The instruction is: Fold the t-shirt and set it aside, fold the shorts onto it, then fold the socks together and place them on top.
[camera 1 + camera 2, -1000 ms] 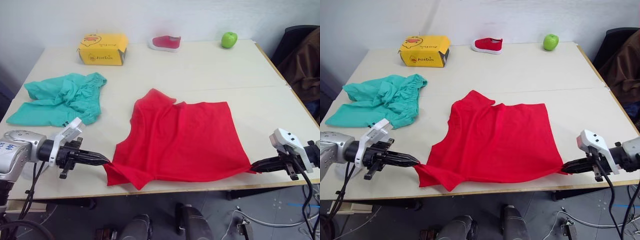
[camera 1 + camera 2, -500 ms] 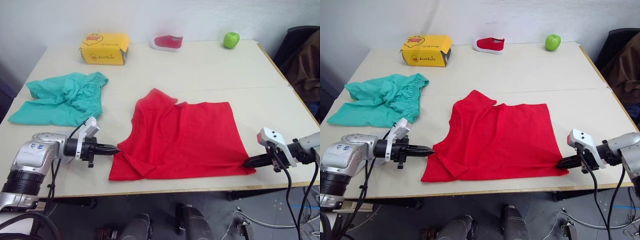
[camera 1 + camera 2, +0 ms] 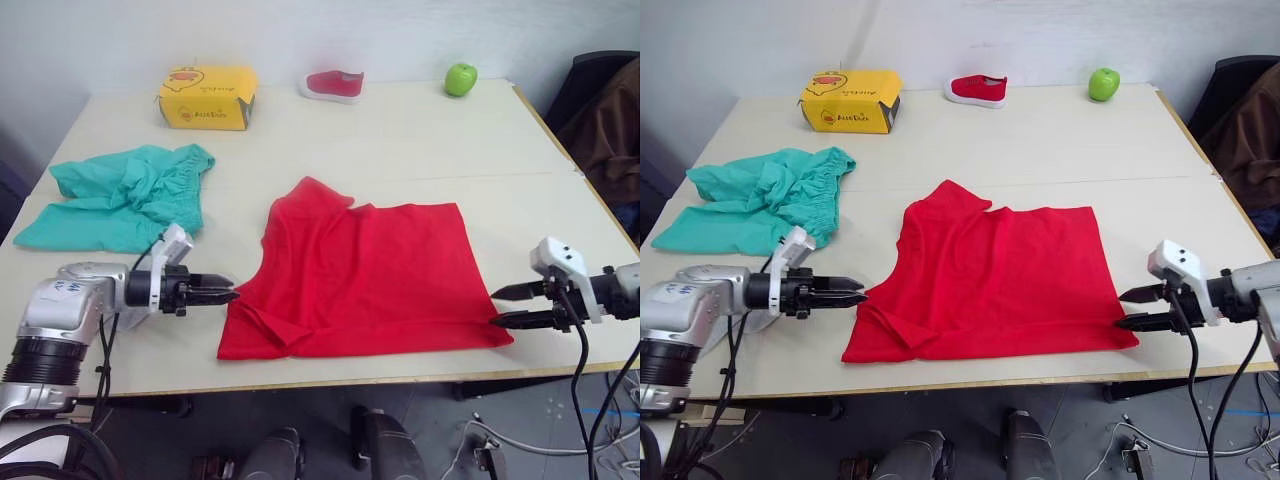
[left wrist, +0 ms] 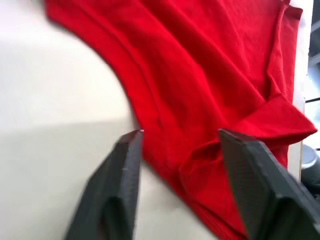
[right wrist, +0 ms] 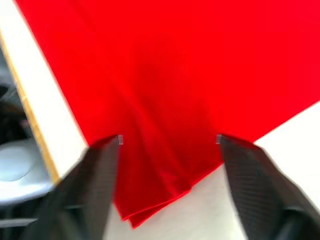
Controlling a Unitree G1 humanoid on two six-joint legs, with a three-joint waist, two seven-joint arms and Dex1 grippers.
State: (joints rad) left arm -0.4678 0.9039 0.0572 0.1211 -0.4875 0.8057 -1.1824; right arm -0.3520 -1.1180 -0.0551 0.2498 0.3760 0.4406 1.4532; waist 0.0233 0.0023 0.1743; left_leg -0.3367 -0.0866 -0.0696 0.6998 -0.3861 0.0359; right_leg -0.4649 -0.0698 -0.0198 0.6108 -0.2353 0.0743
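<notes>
The red t-shirt (image 3: 360,280) lies spread on the table (image 3: 400,140), a flap of cloth folded over on top near its near-left corner. My left gripper (image 3: 230,295) is open just left of that corner, fingers (image 4: 125,165) apart above the shirt's edge. At the near-right corner (image 5: 165,200) my right gripper (image 3: 494,308) is open too, its jaws apart above the cloth. The teal shorts (image 3: 125,195) sit bunched at the left, beyond my left arm. The socks are mostly hidden beneath my left arm.
Along the far edge stand a yellow box (image 3: 205,97), a small red shoe (image 3: 335,84) and a green apple (image 3: 460,78). A brown garment (image 3: 610,125) hangs on a chair off the table's right side. The front edge (image 3: 400,380) runs just below the shirt.
Both grippers carried the shirt's near corners from the front edge onto the table, then opened and let go. The shirt now lies flat.
</notes>
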